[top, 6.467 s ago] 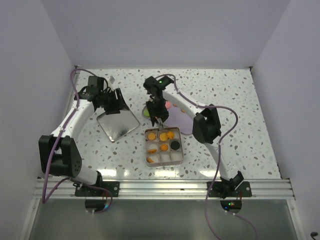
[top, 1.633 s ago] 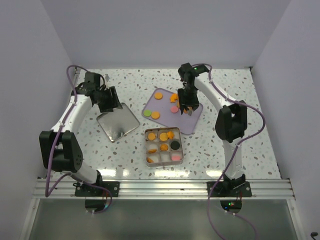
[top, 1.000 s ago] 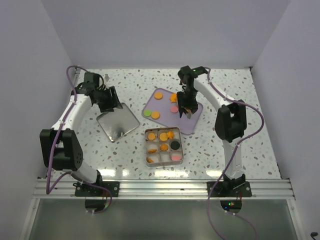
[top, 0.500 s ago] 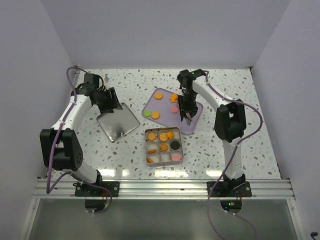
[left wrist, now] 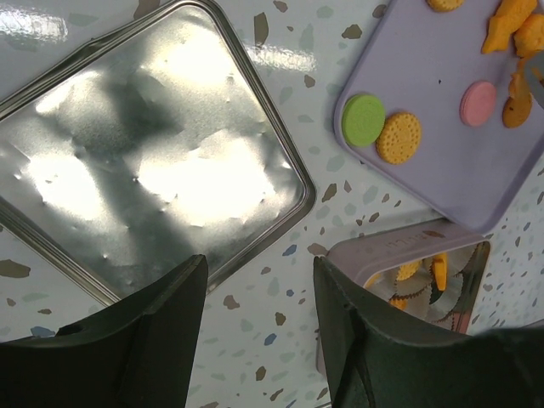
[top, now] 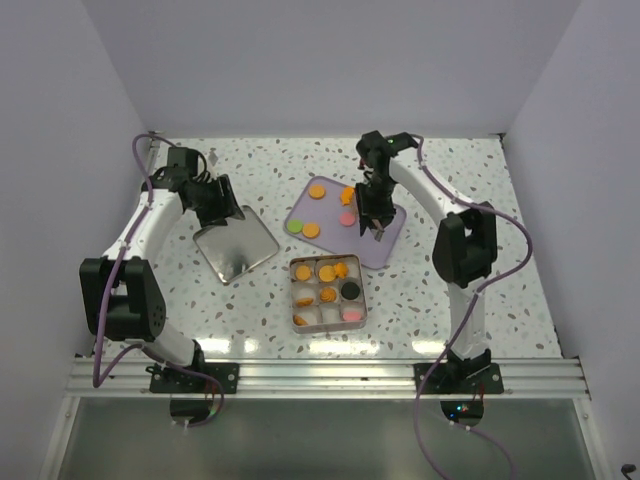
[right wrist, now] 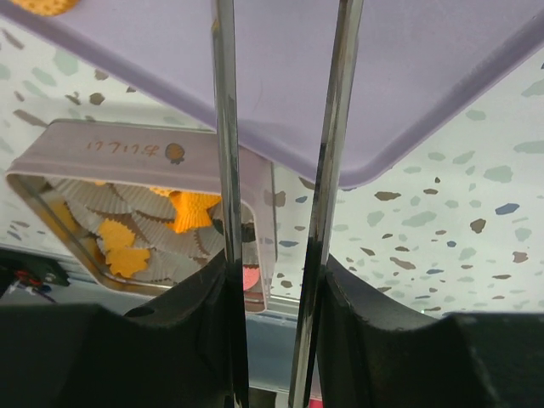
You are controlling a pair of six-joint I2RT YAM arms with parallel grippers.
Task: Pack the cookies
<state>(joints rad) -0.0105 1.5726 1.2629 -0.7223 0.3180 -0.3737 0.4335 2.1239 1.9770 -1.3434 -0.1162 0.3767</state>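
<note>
Several small flat cookies point(top: 311, 230), orange, pink and green, sit on lilac rectangular tray point(top: 325, 208), 12 o'clock of square divided metal tin point(top: 364, 300). My right pincer point(top: 376, 229) hangs over tray to pick; prongs narrowly apart, tips hidden, can't tell grip. Left pincer point(left wrist: 259, 272) agape, parked over silver square lid point(left wrist: 153, 170).

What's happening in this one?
Cookies are being packed from a lilac tray into a divided tin. The right tool is low over the tray, fingers apart, but its tips are out of its camera's view, so no grip can be confirmed. Several tin compartments hold cookies. The left tool hovers open over the square metal lid.
</note>
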